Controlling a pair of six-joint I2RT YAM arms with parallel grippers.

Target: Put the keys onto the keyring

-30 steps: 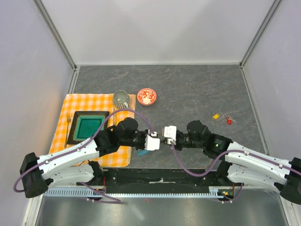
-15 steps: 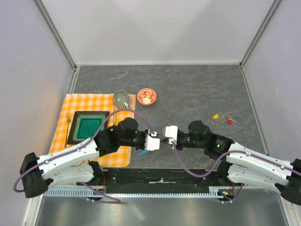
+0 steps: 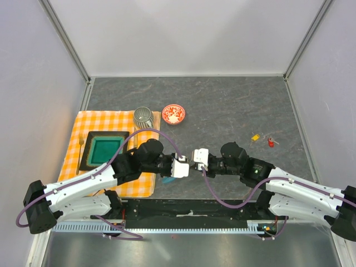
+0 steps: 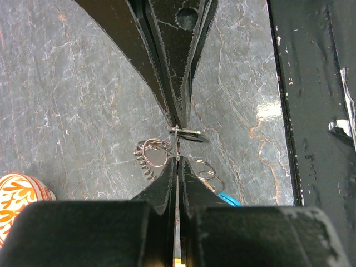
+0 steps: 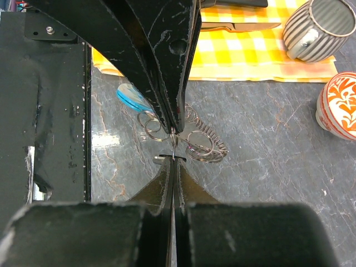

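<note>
My left gripper (image 3: 188, 165) and right gripper (image 3: 193, 161) meet tip to tip near the table's front edge. In the left wrist view my left gripper (image 4: 177, 162) is shut on a thin wire ring of the keyring (image 4: 153, 153), which hangs just over the table with its blue tag (image 4: 228, 198). My right gripper (image 5: 173, 165) is shut on the black key (image 4: 189, 134), held edge-on against that ring. The keyring (image 5: 201, 144) and its blue tag (image 5: 130, 98) also show in the right wrist view. The yellow key (image 3: 255, 137) and red key (image 3: 271, 142) lie loose at the right.
A ribbed metal cup (image 3: 143, 116) and a red patterned bowl (image 3: 173, 114) stand at the back. An orange checked cloth (image 3: 92, 125) with a green plate (image 3: 104, 149) lies on the left. A black rail (image 3: 189, 208) runs along the front edge.
The right arm has stayed in place. Both grippers stay shut and tip to tip in the same place.
</note>
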